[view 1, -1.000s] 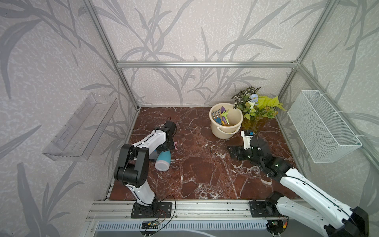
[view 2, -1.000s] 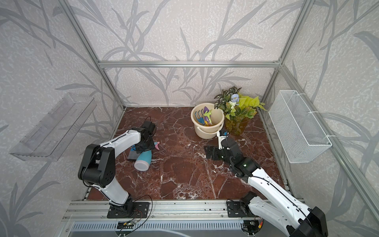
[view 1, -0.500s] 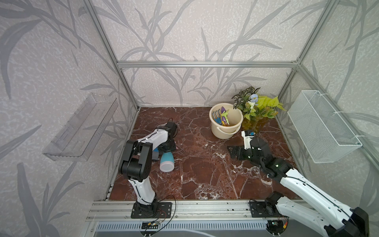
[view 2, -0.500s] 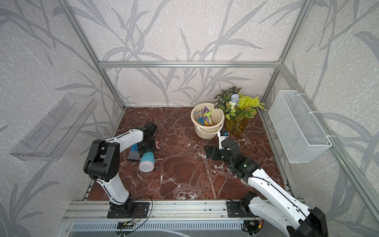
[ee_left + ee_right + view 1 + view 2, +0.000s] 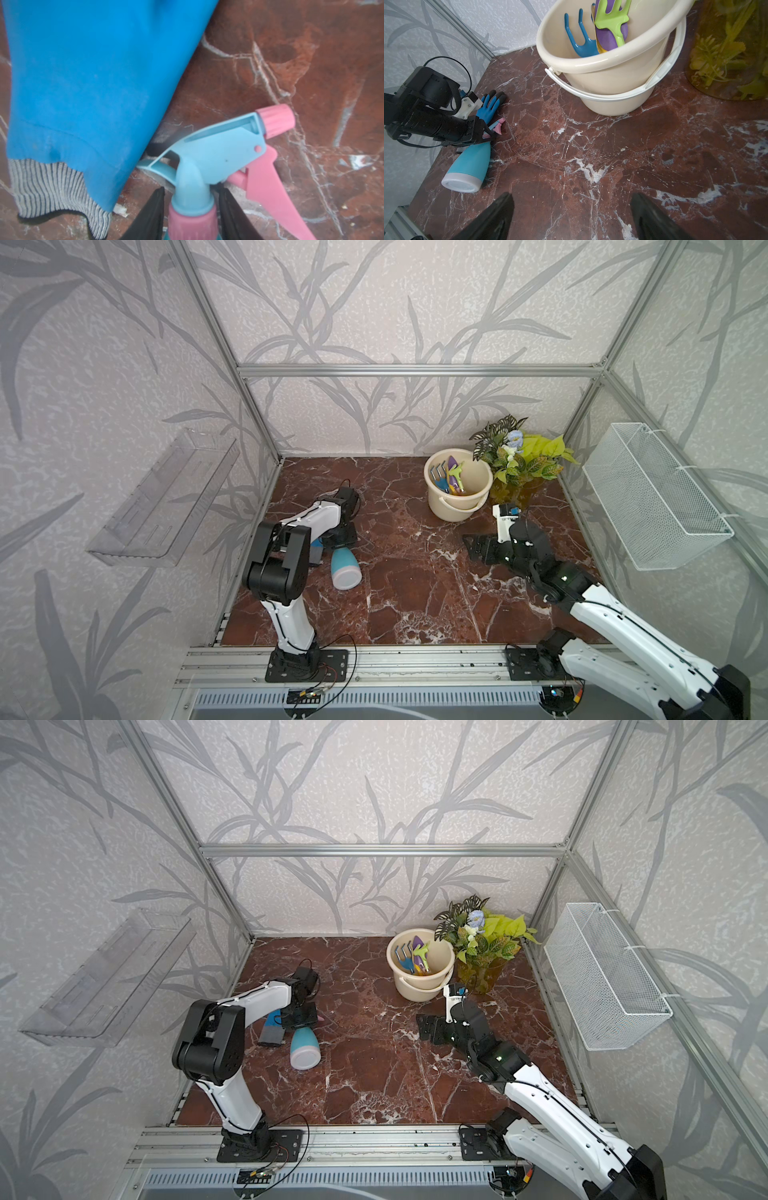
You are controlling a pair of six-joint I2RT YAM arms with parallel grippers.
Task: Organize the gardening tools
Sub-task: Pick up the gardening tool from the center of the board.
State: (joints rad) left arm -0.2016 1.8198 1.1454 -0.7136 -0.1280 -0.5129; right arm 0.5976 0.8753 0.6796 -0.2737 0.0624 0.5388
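1. Gardening tools were in the cream bucket [image 5: 612, 83], heads up, leaning on its far wall: blue fork [image 5: 582, 44], purple trowel [image 5: 608, 39], green rake [image 5: 612, 16] on top of the trowel. Of the yellow shovel [image 5: 601, 50] only an edge showed, behind the trowel.
2. Bucket stood upright on the marble floor [image 5: 612, 155] near the back right corner, its handle down against the front wall.
3. Potted plant [image 5: 523, 456] stood just beside the bucket, on the side toward the right wall.
4. Right gripper [image 5: 571, 218] hung well above bare floor in front of the bucket, jaws spread wide, nothing between them.
5. Spray bottle [image 5: 471, 164], teal with a pink collar and trigger, lay on its side at the left of the floor, well apart from the bucket.
6. Left gripper [image 5: 191, 199] was at the bottle's neck, one of its fingers [image 5: 151, 212] on each side just above the pink collar. They were close in, but I could not tell whether they touched or gripped.
7. Blue glove [image 5: 83, 72] with a grey knit cuff lay flat beside the bottle's spray head.
8. Wire basket [image 5: 652, 497] hung on the right wall, clear shelf [image 5: 166, 497] on the left wall.
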